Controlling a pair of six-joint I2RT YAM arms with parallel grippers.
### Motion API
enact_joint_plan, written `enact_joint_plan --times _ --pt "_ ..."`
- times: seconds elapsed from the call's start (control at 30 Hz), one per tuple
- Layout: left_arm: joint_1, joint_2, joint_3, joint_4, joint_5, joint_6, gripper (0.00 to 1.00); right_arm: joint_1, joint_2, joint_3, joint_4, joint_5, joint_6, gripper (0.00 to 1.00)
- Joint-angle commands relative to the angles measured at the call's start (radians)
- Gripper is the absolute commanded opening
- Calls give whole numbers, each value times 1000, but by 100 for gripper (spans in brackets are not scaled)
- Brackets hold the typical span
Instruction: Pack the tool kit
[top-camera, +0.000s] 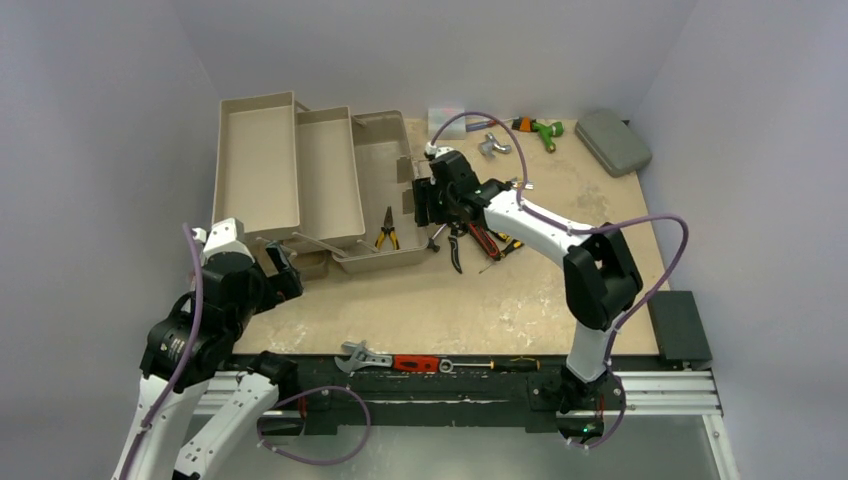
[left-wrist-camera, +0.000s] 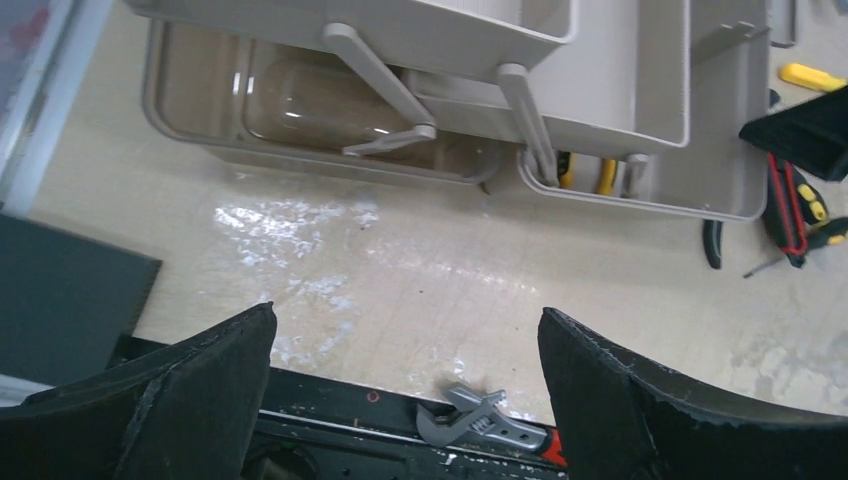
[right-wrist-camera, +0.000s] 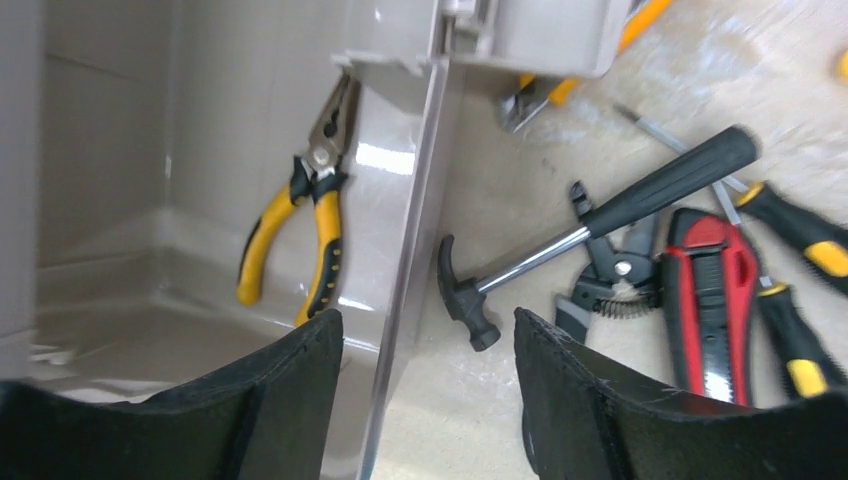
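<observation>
Toolbox (top-camera: 258, 160) lies open at the far left of the desk (top-camera: 480, 300), its trays folded out. One pair of yellow-handled pliers (right-wrist-camera: 310, 220) is already on the floor of its right compartment.

Right fingers (right-wrist-camera: 280, 400): spread apart, nothing between them, hanging directly above the toolbox's right wall (right-wrist-camera: 410, 230). One finger is over the inside of the box and the other is outside it.

Left fingers (left-wrist-camera: 200, 390): also released and empty, hovering in front of the toolbox's near side.

Loose tools lie just right of the toolbox: a hammer (right-wrist-camera: 560, 250), a red-handled cutter (right-wrist-camera: 715, 300) and a black-and-yellow screwdriver (right-wrist-camera: 800, 235). They are crowded together and partly crossed. A wrench (left-wrist-camera: 480, 420) lies well in front of the toolbox, at the desk's near edge.

Risks, as we judge them:
- A straight descent from here would drive a finger onto the wall rim and shove or tip the toolbox.
- The hammer head lies close to the wall, so a grasp there leaves little room for the inner finger.
- The crossed handles mean that closing on one tool may drag or lift its neighbour.
- The hammer is head-heavy, so a grip far along the handle could let it pivot and drop.
- The wrench could be nudged off the near edge.
</observation>
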Motion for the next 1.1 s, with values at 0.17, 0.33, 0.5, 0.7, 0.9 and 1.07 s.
enact_joint_plan --times 0.17,0.33,0.5,0.7,0.9,1.07 --pt "2 23 63 -38 -221 -11 100 72 49 -38 100 -72 113 35" --pt "2 36 63 -21 -225 -11 100 112 41 -52 112 -17 146 20" --pt "2 39 56 -10 -195 2 100 113 -59 -197 207 34 208 7" --pt "2 45 19 50 -59 32 100 111 -164 -340 217 156 290 0" --pt "2 74 -6 91 -2 31 100 110 -258 -442 188 182 326 1" --pt "3 120 5 73 -1 35 100 109 -361 -519 189 186 322 33"
